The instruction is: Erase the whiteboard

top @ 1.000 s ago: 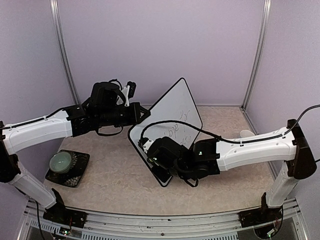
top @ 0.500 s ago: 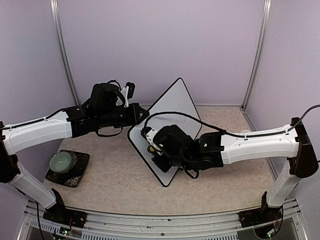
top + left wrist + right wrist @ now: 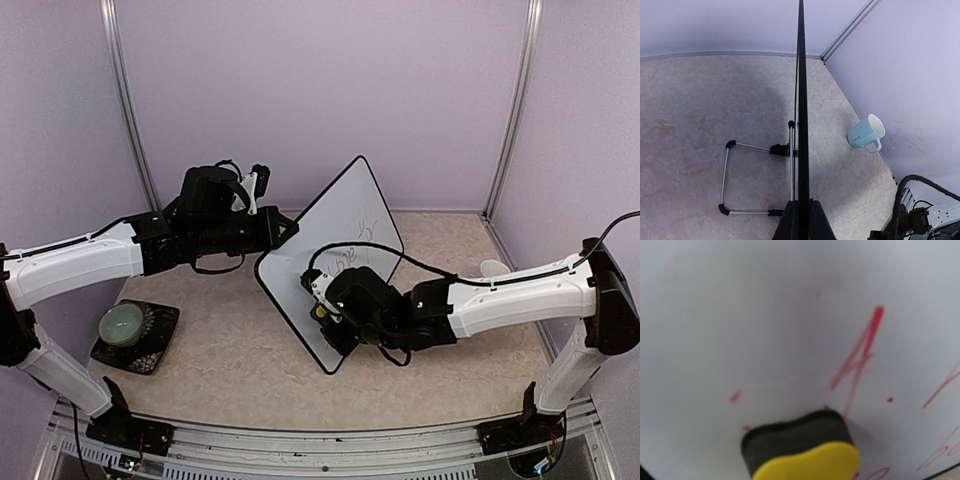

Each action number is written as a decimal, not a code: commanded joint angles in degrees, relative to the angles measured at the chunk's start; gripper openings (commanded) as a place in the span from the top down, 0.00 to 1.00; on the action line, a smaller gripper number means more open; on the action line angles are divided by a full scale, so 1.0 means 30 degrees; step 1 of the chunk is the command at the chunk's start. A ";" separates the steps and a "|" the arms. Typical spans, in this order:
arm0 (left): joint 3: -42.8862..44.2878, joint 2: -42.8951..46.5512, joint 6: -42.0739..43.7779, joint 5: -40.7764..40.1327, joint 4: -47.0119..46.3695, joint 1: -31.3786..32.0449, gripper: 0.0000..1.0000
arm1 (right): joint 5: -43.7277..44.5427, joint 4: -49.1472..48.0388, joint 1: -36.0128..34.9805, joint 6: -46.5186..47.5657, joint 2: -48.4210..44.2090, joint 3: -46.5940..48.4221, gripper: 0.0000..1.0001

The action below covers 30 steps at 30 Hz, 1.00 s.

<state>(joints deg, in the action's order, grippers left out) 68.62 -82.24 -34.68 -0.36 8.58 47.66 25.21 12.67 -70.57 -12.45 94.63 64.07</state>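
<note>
The whiteboard stands tilted on one corner, with handwriting on its middle. My left gripper is shut on its left edge. In the left wrist view the board shows edge-on as a black line running into the closed fingers. My right gripper presses a yellow and black eraser against the board's lower left part. The right wrist view has the eraser flat on the white surface, just below red strokes. The right fingers are hidden behind the eraser.
A wire stand lies on the table behind the board. A light blue mug sits near the right wall, half hidden by my right arm in the top view. A pale green bowl on a black mat is at the near left.
My right gripper carried the eraser up over the writing, then back down and to the right. The left arm and the board stayed still.
</note>
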 commanded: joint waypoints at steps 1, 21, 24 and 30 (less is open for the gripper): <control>-0.0194 0.0543 -0.0314 0.0517 -0.0049 0.0286 1.00 | -0.2119 -0.0633 0.0135 0.0518 0.0041 -0.0143 1.00; -0.0603 0.0718 -0.0427 0.0367 -0.0282 0.0381 1.00 | -0.0947 -0.0268 0.0143 0.2081 0.1090 0.3492 1.00; -0.0578 0.0691 -0.0424 0.0427 -0.0338 0.0346 1.00 | -0.1292 -0.0143 0.0143 0.1378 0.0833 0.2337 1.00; -0.0487 0.0591 -0.0424 0.0554 -0.0417 0.0344 1.00 | -0.1690 -0.0006 0.0114 0.0239 0.0222 0.0162 1.00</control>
<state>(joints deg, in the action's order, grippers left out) 67.51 -81.36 -34.98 -0.75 8.51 47.66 23.22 10.48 -70.30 -8.82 94.56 69.14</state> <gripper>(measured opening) 0.054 0.163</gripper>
